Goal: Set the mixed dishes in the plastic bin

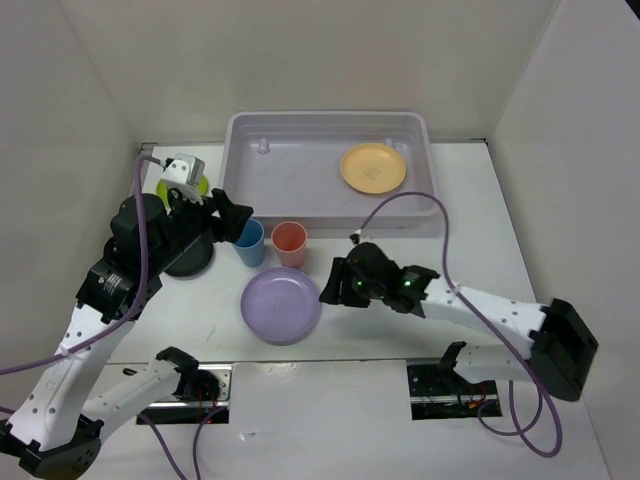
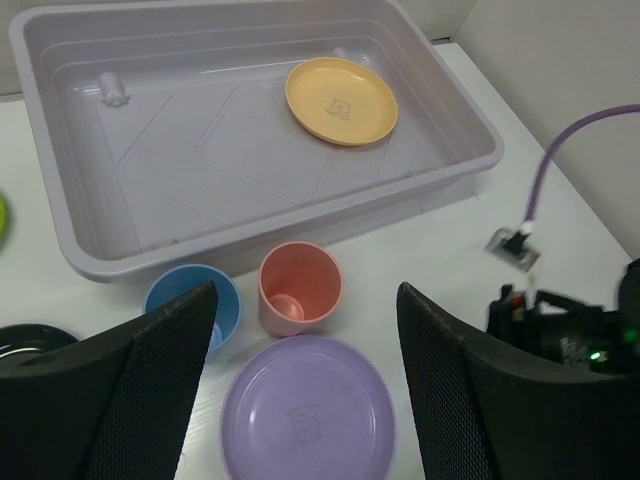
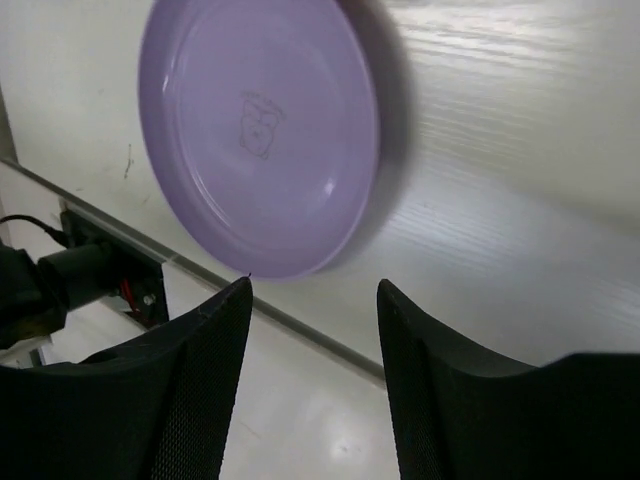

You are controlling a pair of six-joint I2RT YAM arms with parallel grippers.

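Plastic bin (image 1: 330, 117): at the far side of the table.
Orange-yellow plate (image 1: 373, 167): flat inside the bin, toward its right end.
Blue cup (image 1: 250, 242), coral-pink cup (image 1: 289, 243): upright, side by side, just before the bin's near wall.
Lavender plate (image 1: 281, 305): on the table in front of the cups.
Black round dish (image 1: 190, 258), lime-green plate (image 1: 165, 187): left of the cups (both partly hidden by the left arm).
Left gripper (image 1: 232, 218): jaws wide, empty, above the cups.
Right gripper (image 3: 312, 300): jaws parted, empty, just beside the lavender plate's right edge; contact cannot be told.

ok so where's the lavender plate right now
In the top view the lavender plate sits on the table near the front, below the blue cup and coral-pink cup, with the right hand beside its right edge.
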